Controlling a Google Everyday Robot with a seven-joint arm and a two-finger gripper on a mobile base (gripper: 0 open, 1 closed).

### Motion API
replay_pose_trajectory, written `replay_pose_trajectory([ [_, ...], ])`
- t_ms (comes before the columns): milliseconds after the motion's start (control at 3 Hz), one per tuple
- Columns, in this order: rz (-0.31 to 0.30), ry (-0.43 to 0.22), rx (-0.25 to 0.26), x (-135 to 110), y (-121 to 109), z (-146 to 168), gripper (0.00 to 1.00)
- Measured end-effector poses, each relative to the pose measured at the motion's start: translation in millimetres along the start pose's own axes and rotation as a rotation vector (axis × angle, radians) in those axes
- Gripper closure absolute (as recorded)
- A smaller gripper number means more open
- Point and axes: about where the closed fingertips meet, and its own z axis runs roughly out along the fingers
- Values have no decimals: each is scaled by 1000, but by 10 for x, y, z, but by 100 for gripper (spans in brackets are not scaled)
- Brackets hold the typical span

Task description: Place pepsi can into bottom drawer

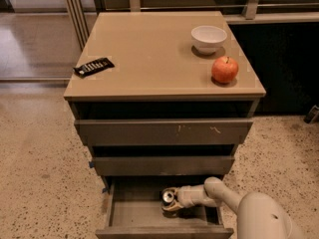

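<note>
The gripper (pixel 172 203) is seen inside the open bottom drawer (pixel 142 217), opening around the pepsi can (pixel 168 196) at the 9 o'clock end of the arm. The can is tilted, its silver top turned toward the camera and its dark body largely hidden. On the cabinet top (pixel 149 54), an apple (pixel 225 69) is set at 5 o'clock from a bowl (pixel 209 38).

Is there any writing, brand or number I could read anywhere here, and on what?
None can be read.
The black packet on the cabinet top: pale marks, too blurred to read.
The pepsi can, at the end effector inside the bottom drawer: no logo legible.
</note>
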Motion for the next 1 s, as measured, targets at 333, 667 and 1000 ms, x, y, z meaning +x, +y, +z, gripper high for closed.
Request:
replay_pose_trajectory([
  [333, 0, 0, 0, 0, 0, 0, 28],
  [667, 0, 0, 0, 0, 0, 1, 5],
  [1000, 0, 0, 0, 0, 1, 1, 0],
])
